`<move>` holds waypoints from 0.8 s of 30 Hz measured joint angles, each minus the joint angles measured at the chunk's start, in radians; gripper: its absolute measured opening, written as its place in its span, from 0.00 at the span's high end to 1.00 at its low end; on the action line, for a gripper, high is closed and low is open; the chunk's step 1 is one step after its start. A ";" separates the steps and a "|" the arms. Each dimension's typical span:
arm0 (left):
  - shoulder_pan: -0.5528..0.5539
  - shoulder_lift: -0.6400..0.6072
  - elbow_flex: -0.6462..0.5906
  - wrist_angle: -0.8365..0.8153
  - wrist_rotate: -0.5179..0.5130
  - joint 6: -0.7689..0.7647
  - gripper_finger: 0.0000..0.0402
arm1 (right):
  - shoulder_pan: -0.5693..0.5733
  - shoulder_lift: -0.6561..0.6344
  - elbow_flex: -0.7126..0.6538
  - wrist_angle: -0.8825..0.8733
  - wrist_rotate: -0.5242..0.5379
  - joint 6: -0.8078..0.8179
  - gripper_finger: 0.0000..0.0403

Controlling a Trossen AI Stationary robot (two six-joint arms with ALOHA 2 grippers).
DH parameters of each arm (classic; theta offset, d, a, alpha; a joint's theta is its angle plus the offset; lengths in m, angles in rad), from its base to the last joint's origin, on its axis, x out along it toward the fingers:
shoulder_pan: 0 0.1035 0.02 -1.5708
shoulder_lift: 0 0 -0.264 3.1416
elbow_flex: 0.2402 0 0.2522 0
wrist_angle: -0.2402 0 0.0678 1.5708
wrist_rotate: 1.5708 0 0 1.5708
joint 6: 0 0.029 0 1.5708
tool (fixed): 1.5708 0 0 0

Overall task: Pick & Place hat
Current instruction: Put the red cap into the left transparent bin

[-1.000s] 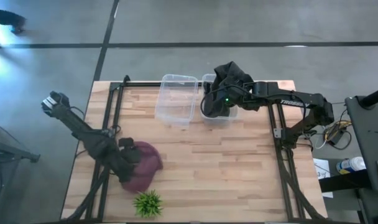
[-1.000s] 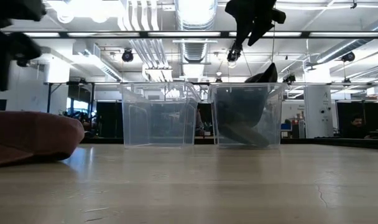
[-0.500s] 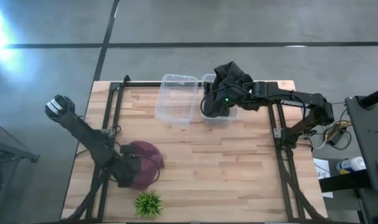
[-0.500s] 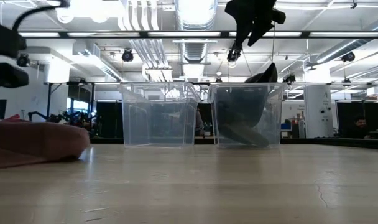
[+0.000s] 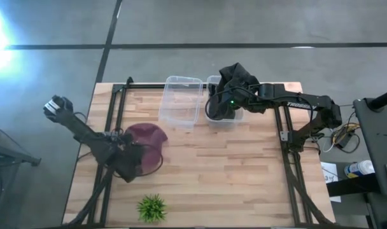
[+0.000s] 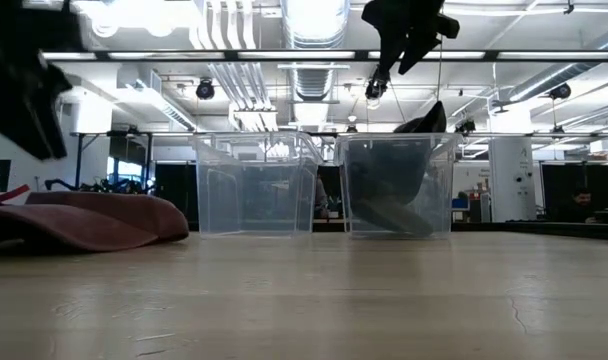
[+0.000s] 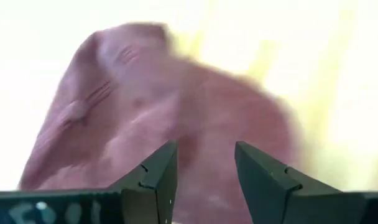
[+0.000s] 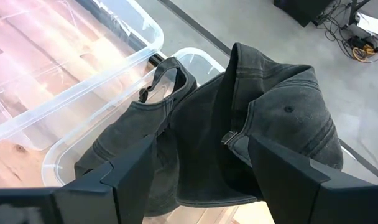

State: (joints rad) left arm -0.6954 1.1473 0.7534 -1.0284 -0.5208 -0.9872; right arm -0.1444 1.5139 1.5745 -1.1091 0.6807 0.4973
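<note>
A maroon hat (image 5: pixel 149 137) (image 6: pixel 94 220) lies on the wooden table, left of centre. My left gripper (image 5: pixel 132 160) (image 7: pixel 204 168) is at the hat's near-left part, and maroon cloth (image 7: pixel 176 99) fills the view between its fingers. A dark grey hat (image 8: pixel 251 124) (image 5: pixel 238 76) sits in the right clear bin (image 5: pixel 222 119) (image 6: pixel 399 185), draped over the bin's far rim. My right gripper (image 8: pixel 201 168) (image 6: pixel 384 75) hangs open above that bin, clear of the hat. My left gripper hangs part open above the maroon hat at the near-left part (image 7: pixel 204 140), coming slanting down from the table's left. The hat's underside lies on the table (image 6: pixel 114 235).
An empty clear bin (image 5: pixel 181 102) (image 6: pixel 254 185) stands beside the right bin at the table's far side. A small green plant (image 5: pixel 151 207) sits near the near edge. Black frame rails (image 5: pixel 117 121) run along both sides of the table.
My left gripper first dropped toward the near edge onto the maroon hat, then drew back toward the far edge. The hat slid with it along the table toward the bins and lies flatter now. The right arm kept still.
</note>
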 joint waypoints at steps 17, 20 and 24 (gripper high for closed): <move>-0.208 0.226 0.031 0.138 0.087 0.034 0.62 | -0.004 0.000 0.000 -0.001 0.001 -0.033 0.38; -0.207 0.273 0.031 0.134 0.053 0.030 0.62 | -0.011 0.000 0.000 -0.001 0.001 -0.035 0.38; -0.208 0.333 0.032 0.092 0.002 0.003 0.62 | -0.018 0.000 0.000 -0.001 0.001 -0.038 0.38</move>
State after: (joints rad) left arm -0.9031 1.4803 0.7849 -0.9368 -0.5186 -0.9841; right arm -0.1623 1.5143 1.5745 -1.1102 0.6816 0.4595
